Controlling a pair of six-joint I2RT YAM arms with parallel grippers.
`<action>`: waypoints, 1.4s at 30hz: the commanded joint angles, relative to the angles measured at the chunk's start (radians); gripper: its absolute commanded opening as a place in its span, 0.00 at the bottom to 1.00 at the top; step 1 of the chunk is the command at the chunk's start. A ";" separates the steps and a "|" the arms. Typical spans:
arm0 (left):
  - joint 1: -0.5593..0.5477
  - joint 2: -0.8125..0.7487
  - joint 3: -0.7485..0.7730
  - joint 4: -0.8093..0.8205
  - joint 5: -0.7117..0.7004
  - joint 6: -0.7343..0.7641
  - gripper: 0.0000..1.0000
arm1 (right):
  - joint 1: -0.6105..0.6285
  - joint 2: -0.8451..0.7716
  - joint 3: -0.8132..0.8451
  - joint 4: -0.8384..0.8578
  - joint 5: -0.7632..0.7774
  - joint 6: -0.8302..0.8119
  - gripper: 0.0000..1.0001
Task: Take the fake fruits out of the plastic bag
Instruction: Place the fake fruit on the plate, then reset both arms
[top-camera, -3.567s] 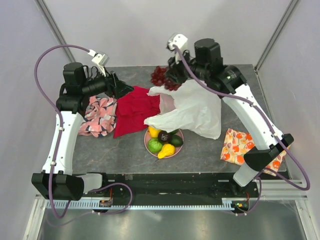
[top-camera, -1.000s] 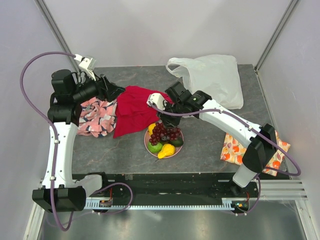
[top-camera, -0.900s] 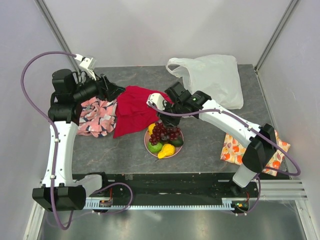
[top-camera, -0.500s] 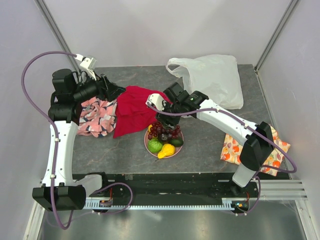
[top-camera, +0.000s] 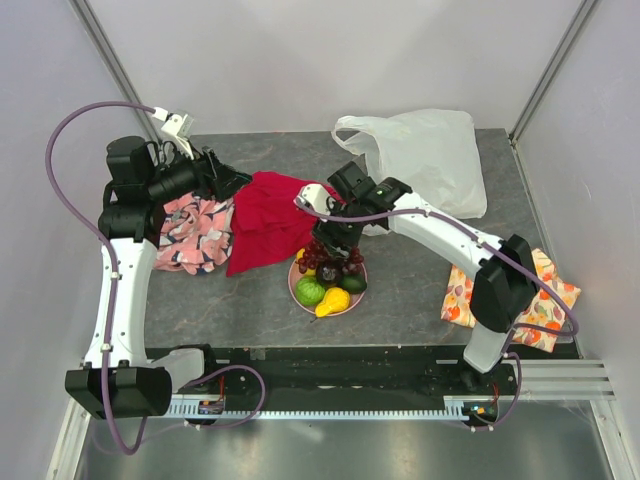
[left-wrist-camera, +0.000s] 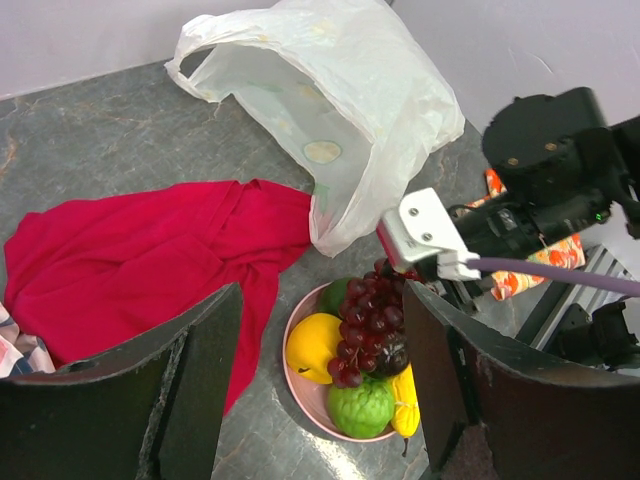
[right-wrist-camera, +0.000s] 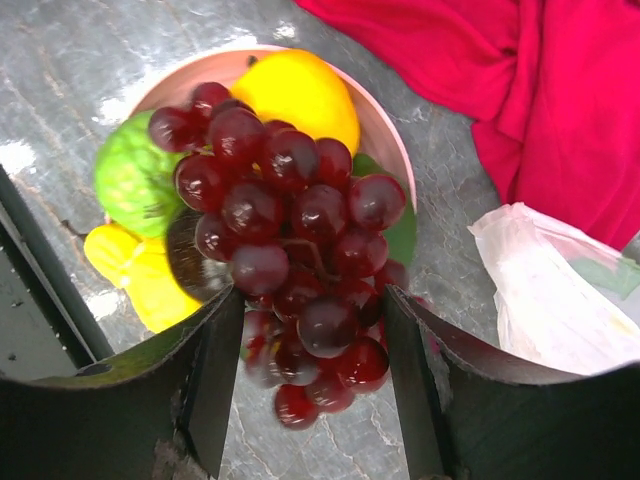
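Note:
The translucent white plastic bag (top-camera: 430, 160) lies slack at the back right, also in the left wrist view (left-wrist-camera: 340, 110). The pink plate (top-camera: 362, 292) holds a green lime (top-camera: 310, 291), a yellow pear (top-camera: 333, 300), a yellow-orange citrus (left-wrist-camera: 312, 345) and dark avocados (top-camera: 355, 283). My right gripper (top-camera: 335, 243) is over the plate's far edge, opening around the dark red grape bunch (right-wrist-camera: 290, 215). One end of the bunch sits between its fingers (right-wrist-camera: 312, 300); the rest drapes over the fruits (left-wrist-camera: 370, 325). My left gripper (top-camera: 238, 178) hangs open and empty above the red cloth.
A red cloth (top-camera: 270, 220) lies just left of the plate and touches the bag's edge. A pink floral cloth (top-camera: 195, 235) is at the far left. An orange fruit-printed cloth (top-camera: 500, 295) lies at the right, near the right arm's base.
The bag went from the table's middle to the back right and the grapes came onto the plate. In the last second my right gripper drew back, uncovering the middle dark avocado.

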 joint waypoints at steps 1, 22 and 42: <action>0.004 -0.009 -0.003 0.037 0.019 -0.026 0.72 | -0.041 0.031 0.055 0.018 -0.052 0.035 0.65; 0.004 0.052 0.026 0.038 0.022 -0.026 0.72 | -0.096 0.048 0.191 -0.028 -0.172 0.066 0.95; 0.006 0.040 -0.063 -0.011 -0.239 0.054 0.99 | -0.239 -0.413 -0.191 0.147 0.726 0.230 0.98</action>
